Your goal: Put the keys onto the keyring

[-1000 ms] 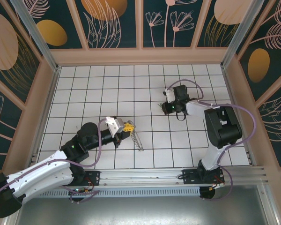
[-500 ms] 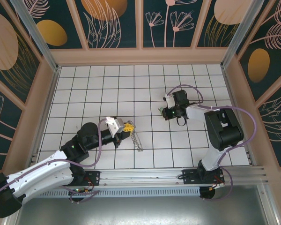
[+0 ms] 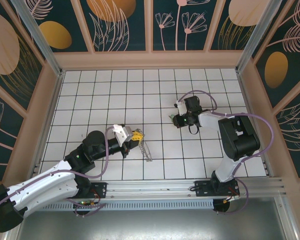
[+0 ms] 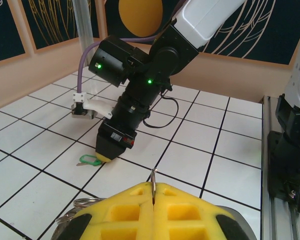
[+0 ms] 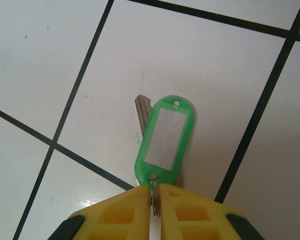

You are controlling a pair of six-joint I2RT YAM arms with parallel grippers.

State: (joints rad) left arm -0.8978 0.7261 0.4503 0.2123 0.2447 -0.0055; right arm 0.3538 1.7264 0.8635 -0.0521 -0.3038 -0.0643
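Note:
The keys are a silver key [image 5: 141, 112] under a green tag [image 5: 164, 137], lying flat on a white tile. They also show as a green speck [image 3: 172, 118] in the top view and as a small green tag [image 4: 90, 160] in the left wrist view. My right gripper [image 5: 155, 192] points down at the floor, its yellow fingers slightly open around the tag's small split ring. My left gripper [image 4: 154, 186] is shut on the keyring [image 4: 153, 176], a thin metal ring standing on edge between the pads. From that gripper [image 3: 138, 135] the keyring's chain [image 3: 147, 151] trails toward the near side.
The floor is white tile with black grid lines, walled by wooden panels [image 3: 150, 59] on three sides. A metal rail [image 3: 190, 187] with the arm bases runs along the near edge. The right arm's wrist and cable [image 4: 135, 75] stand above the right gripper.
The right gripper shifted slightly toward the near side and down onto the floor by the green key, then stayed put. The left arm and keyring have not moved.

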